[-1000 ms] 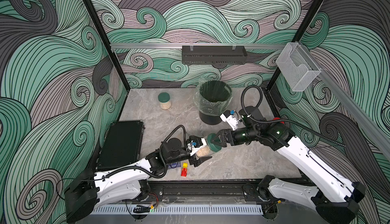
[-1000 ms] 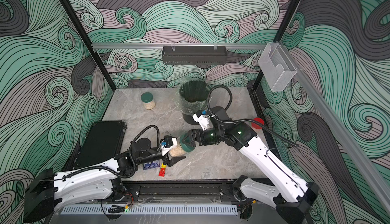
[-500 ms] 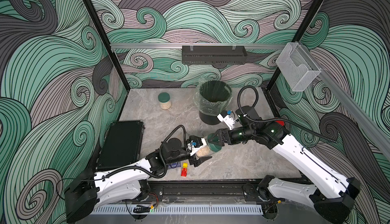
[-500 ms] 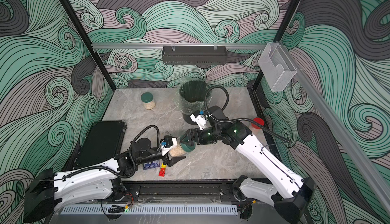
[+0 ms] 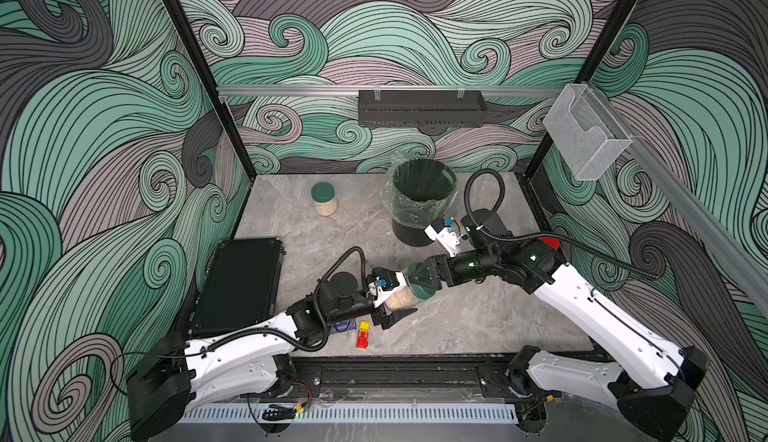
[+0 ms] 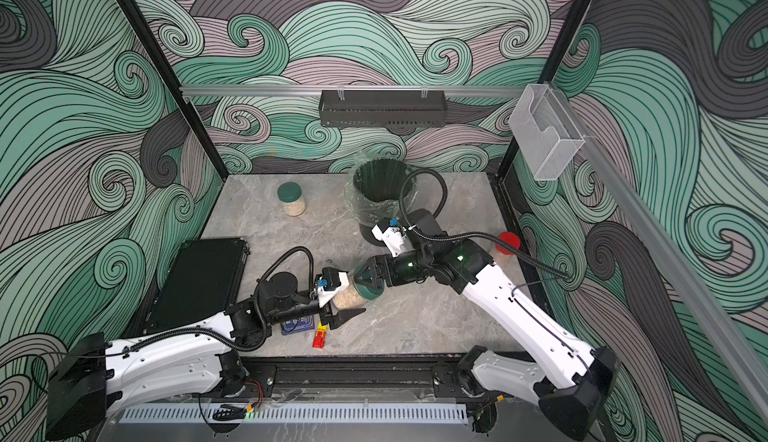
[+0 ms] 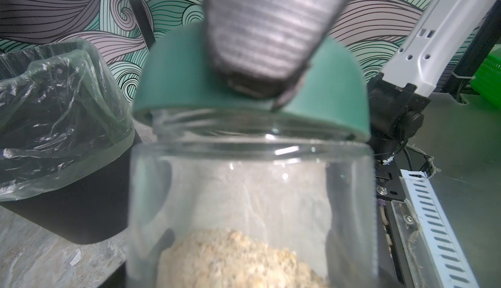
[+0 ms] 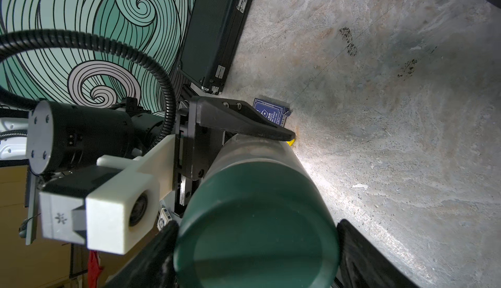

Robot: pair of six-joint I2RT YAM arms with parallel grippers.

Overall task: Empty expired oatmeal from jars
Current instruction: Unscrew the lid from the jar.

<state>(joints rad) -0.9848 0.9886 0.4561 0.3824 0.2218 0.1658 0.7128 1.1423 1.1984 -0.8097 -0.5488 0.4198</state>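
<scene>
Left tool (image 5: 404, 297) grasps a tilted jar (image 7: 252, 191) holding oatmeal (image 7: 238, 259), well above the bench (image 5: 478, 315), near middle; right tool (image 5: 419, 284) is clenched around its green lid (image 8: 254, 227), one finger on each side

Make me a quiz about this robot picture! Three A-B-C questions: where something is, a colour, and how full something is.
1. Where is the lone jar from the bin? A. inside B. left, on the table C. on top
2. The lid in the right hand is: A. red B. yellow C. green
3. The tilted jar in the left hand is: A. partly filled with oatmeal B. empty C. brimful
Answers: 1 B: it stands on the table beside the bin. 2 C: the right wrist view shows dark green. 3 A: oatmeal fills only part of it.
</scene>
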